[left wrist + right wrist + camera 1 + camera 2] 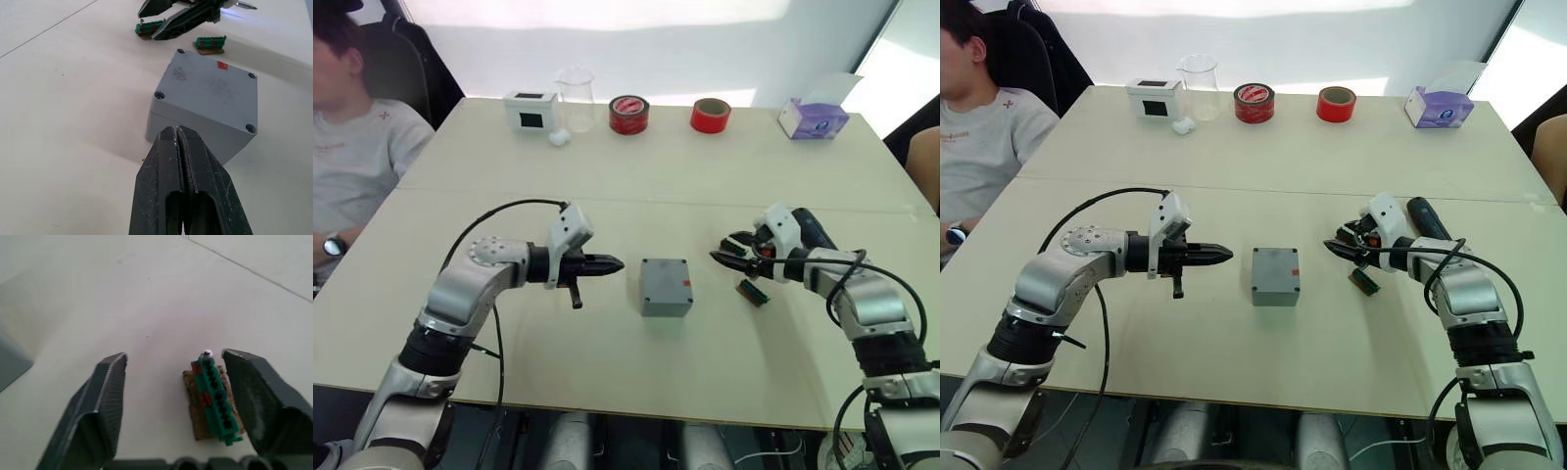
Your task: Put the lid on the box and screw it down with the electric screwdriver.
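The grey box (666, 294) stands at the table's middle with the shallow grey lid (210, 83) sitting on it. A seam runs below the lid, which has screw holes in its corners and a small red mark on top. My left gripper (615, 263) is shut and empty, pointing at the box from its left, a short gap away. My right gripper (724, 248) is open to the right of the box, low over the table, with a small green terminal block (212, 396) between its fingers. The black electric screwdriver (815, 227) lies behind the right gripper, its tip light on.
A second green terminal block (753, 292) lies right of the box. Along the far edge stand a white box with a black screen (530, 110), a clear beaker (576, 98), two red tape rolls (628, 115), and a tissue box (813, 117). A person (352, 147) sits at the far left.
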You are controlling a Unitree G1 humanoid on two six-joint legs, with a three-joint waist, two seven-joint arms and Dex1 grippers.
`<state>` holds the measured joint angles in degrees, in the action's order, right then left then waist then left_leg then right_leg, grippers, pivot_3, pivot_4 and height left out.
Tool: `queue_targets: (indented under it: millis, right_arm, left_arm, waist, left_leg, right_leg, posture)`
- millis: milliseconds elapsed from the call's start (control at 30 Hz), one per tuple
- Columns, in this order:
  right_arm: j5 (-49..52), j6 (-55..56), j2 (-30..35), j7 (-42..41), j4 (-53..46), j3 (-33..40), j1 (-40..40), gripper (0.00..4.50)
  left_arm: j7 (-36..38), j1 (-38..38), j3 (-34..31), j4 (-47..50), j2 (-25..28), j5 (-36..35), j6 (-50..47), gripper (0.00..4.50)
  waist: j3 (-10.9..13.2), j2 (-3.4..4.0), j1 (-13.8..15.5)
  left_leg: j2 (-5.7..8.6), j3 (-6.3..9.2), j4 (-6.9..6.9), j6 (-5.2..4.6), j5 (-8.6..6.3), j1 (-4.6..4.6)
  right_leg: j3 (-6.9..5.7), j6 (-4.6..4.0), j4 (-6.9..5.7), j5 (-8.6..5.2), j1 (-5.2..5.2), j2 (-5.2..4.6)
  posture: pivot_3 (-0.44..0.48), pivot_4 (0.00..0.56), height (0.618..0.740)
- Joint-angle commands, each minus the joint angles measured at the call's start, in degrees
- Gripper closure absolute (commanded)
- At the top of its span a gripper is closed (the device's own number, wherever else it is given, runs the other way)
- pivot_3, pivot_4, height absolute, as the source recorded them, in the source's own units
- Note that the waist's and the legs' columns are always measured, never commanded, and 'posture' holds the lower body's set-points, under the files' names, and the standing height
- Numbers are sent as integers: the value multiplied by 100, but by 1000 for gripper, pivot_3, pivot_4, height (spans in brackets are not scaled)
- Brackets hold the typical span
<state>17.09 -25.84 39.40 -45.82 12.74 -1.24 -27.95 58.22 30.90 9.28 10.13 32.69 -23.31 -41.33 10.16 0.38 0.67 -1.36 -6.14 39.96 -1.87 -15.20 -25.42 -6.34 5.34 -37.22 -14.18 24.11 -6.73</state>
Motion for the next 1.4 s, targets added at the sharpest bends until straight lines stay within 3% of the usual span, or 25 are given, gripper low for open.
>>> queue_targets:
  millis: [33,500,633,733,1133,1400]
  right_arm:
    - [-93,231,-50,-44,73,112,-146,2074]
    - [-125,282,-168,34,204,267,-197,2074]
    - [-110,281,-204,93,215,322,-200,3137]
    - [-130,285,-210,103,226,335,-201,4482]
    - [-48,208,-229,224,119,498,-180,4482]
    - [182,-38,-152,260,-532,799,-53,4482]
  left_arm:
    - [-50,-68,-110,249,86,-106,-25,4500]
    - [-145,-122,82,245,123,-45,79,4500]
    - [-142,-123,115,234,123,-27,99,4500]
    - [-139,-127,138,232,120,-4,109,4500]
    - [-119,-129,201,220,142,56,146,4500]
    - [-121,-118,48,224,119,-89,84,4500]
  waist:
    - [0,0,-7]
    - [0,1,-8]
    - [0,1,-7]
    - [0,1,-8]
    - [0,1,-8]
    - [0,1,-10]
  left_leg:
    - [0,0,0,0,0,0]
    - [-1,0,0,1,1,0]
    - [-1,0,0,1,1,0]
    - [-1,0,0,1,1,0]
    - [-1,0,0,1,1,0]
    - [-2,0,0,1,1,0]
  right_leg:
    - [0,0,0,0,0,0]
    - [0,0,0,0,1,0]
    - [0,0,0,0,0,0]
    - [0,0,-1,0,1,0]
    - [0,0,0,0,1,0]
    - [0,0,-1,0,1,0]
  posture:
    - [0,150,715]
    - [0,150,715]
    - [0,150,715]
    - [0,150,715]
    - [0,150,715]
    - [0,150,715]
